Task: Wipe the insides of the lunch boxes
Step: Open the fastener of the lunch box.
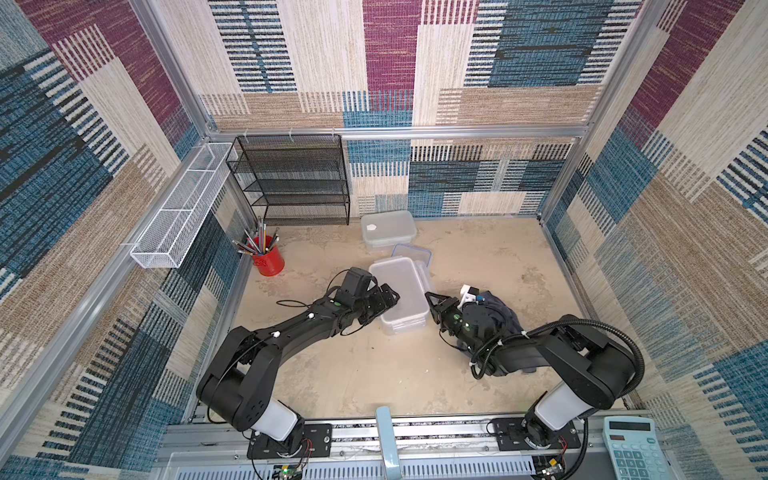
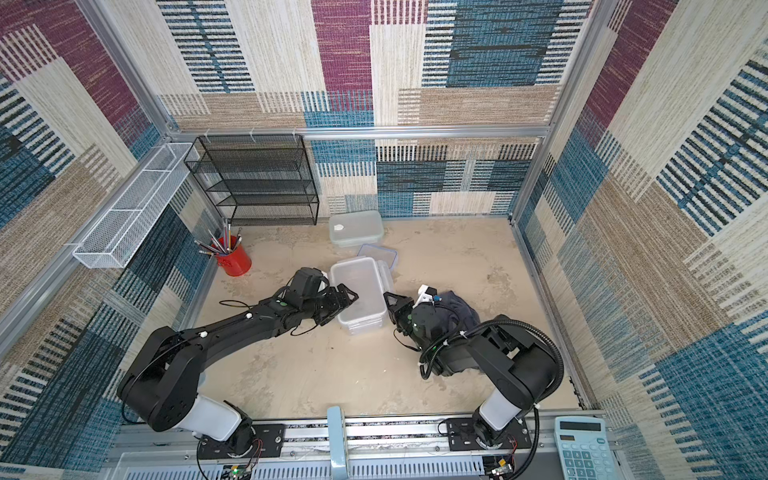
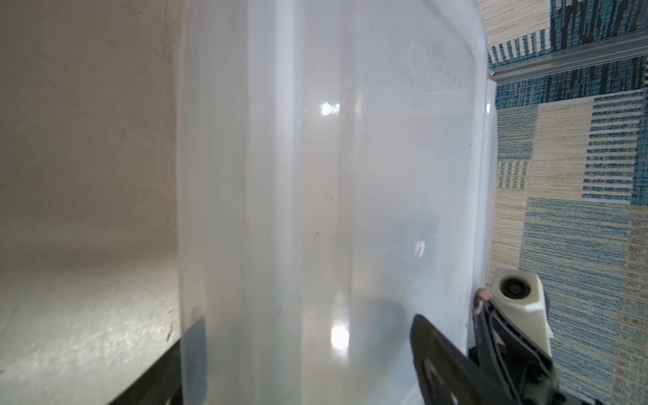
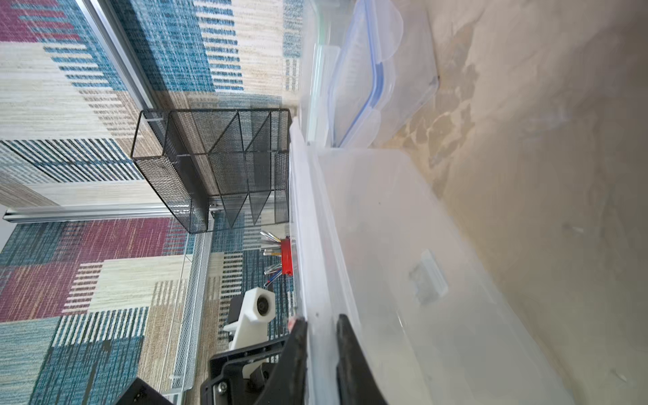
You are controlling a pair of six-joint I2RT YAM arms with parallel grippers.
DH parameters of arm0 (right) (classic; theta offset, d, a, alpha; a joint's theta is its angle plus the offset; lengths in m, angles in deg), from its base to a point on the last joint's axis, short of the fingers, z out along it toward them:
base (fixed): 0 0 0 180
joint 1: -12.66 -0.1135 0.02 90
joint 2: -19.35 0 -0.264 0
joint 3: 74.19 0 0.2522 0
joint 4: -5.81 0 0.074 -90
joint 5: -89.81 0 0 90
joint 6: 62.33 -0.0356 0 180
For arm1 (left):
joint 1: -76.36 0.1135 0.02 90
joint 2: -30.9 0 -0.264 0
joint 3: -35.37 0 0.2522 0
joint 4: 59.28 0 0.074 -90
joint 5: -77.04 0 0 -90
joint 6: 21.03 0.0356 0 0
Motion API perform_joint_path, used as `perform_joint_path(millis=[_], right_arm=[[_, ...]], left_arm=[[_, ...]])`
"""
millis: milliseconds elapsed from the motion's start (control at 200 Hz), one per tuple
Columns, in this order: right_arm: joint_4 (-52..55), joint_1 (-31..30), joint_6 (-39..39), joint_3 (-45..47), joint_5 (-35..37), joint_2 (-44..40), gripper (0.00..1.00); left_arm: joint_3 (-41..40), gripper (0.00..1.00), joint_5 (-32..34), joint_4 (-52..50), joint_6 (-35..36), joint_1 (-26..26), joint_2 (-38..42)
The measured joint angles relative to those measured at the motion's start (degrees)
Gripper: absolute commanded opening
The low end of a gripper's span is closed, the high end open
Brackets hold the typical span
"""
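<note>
The large lunch box [image 1: 400,291] stands mid-table under its whitish lid [image 4: 301,210]. My left gripper [image 1: 386,303] holds its left side with jaws wide: in the left wrist view one finger [image 3: 441,354] lies on the lid, the other shows through the wall's bottom edge. My right gripper [image 4: 322,321] is slightly open at the lid's right rim. A medium lunch box [image 1: 388,229] with a green-rimmed lid sits at the back. A small lunch box with a blue-rimmed lid [image 1: 411,252] stands between them. The grey-blue cloth [image 1: 500,309] lies under my right wrist.
A red cup of pencils [image 1: 268,257] stands at the left, near a black mesh shelf [image 1: 291,183] against the back wall. A white wire basket [image 1: 178,216] hangs on the left wall. A calculator [image 1: 633,449] sits at the front right.
</note>
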Motion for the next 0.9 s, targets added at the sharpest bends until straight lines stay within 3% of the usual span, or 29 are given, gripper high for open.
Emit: perform_joint_path(millis=[105, 210, 456, 526, 671, 902], right_arm=[[0.1, 0.0, 0.2, 0.0, -0.3, 0.0, 0.17], [0.7, 0.0, 0.5, 0.0, -0.5, -0.5, 0.24], [8.0, -0.1, 5.3, -2.2, -1.0, -6.0, 0.88], [8.9, -0.1, 6.8, -2.5, -1.4, -7.3, 1.0], [17.4, -0.2, 9.7, -3.1, -2.0, -9.2, 0.99], [35.6, -0.2, 16.1, -6.8, 0.0, -13.8, 0.99]], left_arm=[[-0.1, 0.87, -0.1, 0.0, 0.0, 0.0, 0.0], [-0.1, 0.87, -0.1, 0.0, 0.1, 0.0, 0.1], [1.2, 0.9, 0.1, -2.6, 1.6, -0.1, 0.2], [2.0, 0.93, 0.4, -4.1, 2.2, -0.1, 0.1], [4.3, 1.0, 1.2, -7.7, 4.2, 0.7, -0.7], [6.5, 0.99, 2.1, -11.8, 6.4, 2.7, -0.6]])
